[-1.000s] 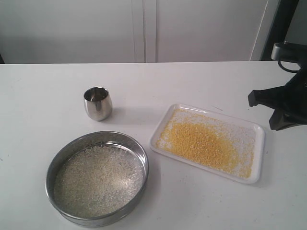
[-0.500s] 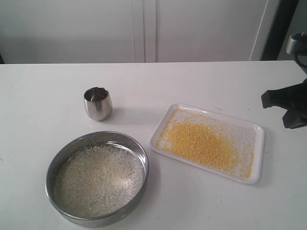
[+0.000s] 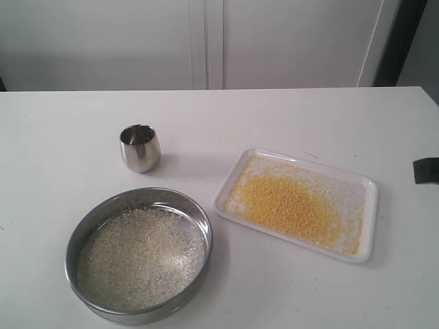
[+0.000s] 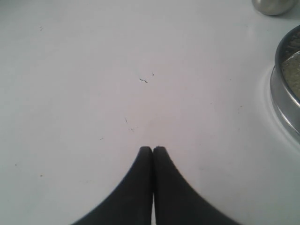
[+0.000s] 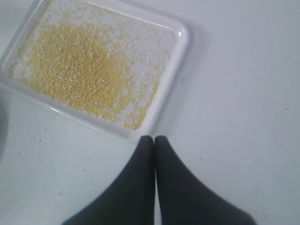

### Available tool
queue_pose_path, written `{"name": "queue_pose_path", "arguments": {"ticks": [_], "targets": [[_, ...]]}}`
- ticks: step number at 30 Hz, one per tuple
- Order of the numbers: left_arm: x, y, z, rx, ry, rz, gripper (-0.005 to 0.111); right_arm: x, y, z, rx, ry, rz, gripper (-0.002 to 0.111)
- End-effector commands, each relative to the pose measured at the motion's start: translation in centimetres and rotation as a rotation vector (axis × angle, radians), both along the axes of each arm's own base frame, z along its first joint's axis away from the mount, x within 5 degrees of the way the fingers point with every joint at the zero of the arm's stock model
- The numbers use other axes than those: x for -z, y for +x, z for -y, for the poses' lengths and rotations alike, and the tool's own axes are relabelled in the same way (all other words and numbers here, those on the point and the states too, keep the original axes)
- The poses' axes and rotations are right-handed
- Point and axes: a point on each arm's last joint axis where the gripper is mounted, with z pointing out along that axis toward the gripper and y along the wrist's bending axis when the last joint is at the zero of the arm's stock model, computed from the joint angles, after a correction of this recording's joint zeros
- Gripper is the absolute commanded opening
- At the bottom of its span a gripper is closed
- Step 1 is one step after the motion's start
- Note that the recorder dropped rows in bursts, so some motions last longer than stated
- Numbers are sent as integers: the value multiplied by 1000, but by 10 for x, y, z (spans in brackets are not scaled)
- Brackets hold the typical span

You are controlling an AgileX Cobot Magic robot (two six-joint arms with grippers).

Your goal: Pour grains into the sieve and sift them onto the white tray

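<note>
The sieve (image 3: 139, 253) sits at the front left of the table with pale rice-like grains (image 3: 140, 257) on its mesh. The white tray (image 3: 362, 185) lies to its right, covered with yellow granules (image 3: 288, 204). In the right wrist view the tray (image 5: 180, 40) and its yellow granules (image 5: 77, 70) lie just beyond my right gripper (image 5: 154, 138), which is shut and empty. Only a dark tip of that gripper (image 3: 426, 170) shows at the exterior view's right edge. My left gripper (image 4: 153, 148) is shut and empty over bare table, with the sieve's rim (image 4: 283, 89) off to one side.
A small steel cup (image 3: 140, 147) stands upright behind the sieve; its base (image 4: 274, 5) shows at the edge of the left wrist view. A white wall with cabinet panels runs along the table's far edge. The left arm is out of the exterior view.
My right arm has drawn back to the right, almost out of the exterior view. Sieve, tray and cup have not moved.
</note>
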Motion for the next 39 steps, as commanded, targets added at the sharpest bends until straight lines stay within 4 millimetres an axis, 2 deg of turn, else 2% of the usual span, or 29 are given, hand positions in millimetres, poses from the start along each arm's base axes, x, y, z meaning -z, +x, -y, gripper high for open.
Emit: {"name": "queue_pose_path", "arguments": {"ticks": [1, 7, 14, 32, 39], "targets": [[3, 0, 0, -3, -11, -8, 0, -2, -24, 3, -5, -13, 97, 0], [3, 0, 0, -3, -11, -8, 0, 5, -57, 6, -5, -12, 173, 0], [3, 0, 0, -3, -11, -8, 0, 16, -80, 9, 0, -8, 295, 0], [3, 0, 0, -3, -11, -8, 0, 17, -83, 8, 0, -1, 299, 0], [3, 0, 0, -3, -11, -8, 0, 23, -102, 10, 1, 6, 385, 0]]}}
